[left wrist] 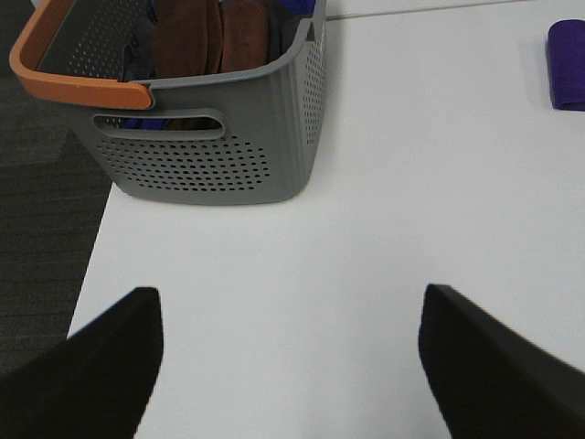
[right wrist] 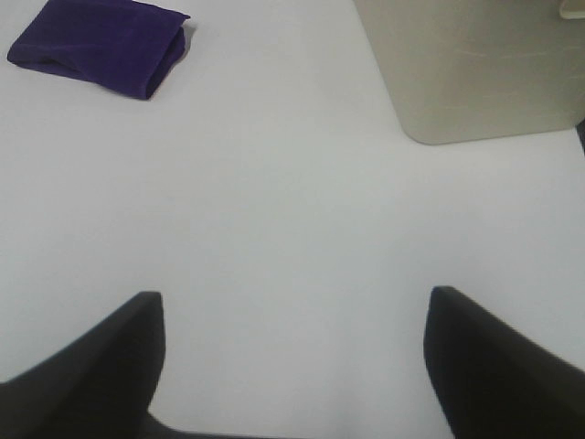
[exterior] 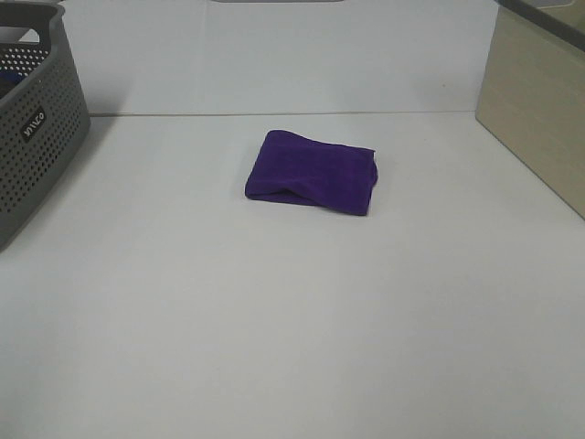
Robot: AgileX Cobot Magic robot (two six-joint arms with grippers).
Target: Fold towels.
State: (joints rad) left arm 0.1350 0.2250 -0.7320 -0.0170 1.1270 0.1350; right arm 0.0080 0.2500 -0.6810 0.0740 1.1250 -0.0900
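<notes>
The purple towel [exterior: 312, 172] is lying folded into a compact pad at centre frame on the white surface [exterior: 292, 347]. Left gripper [left wrist: 291, 366] and right gripper [right wrist: 292, 366] are both hanging released, well apart from it; folding is looking finished.

We see the towel [exterior: 313, 172] lying folded on the table [exterior: 274, 329], a little behind the middle of it and apart from everything else. The basket [exterior: 37, 119] stands on the table at its far left, well apart from the towel, with cloths [left wrist: 215, 37] inside it. A box [exterior: 539, 101] stands at the far right, also well apart from the towel, so the towel lies between basket and box. Behind the table runs a wall [exterior: 274, 55]. Our left gripper [left wrist: 288, 366] hangs over the table near the basket, our right gripper [right wrist: 292, 366] over the table near the box, each with fingers spread and nothing between them.
</notes>
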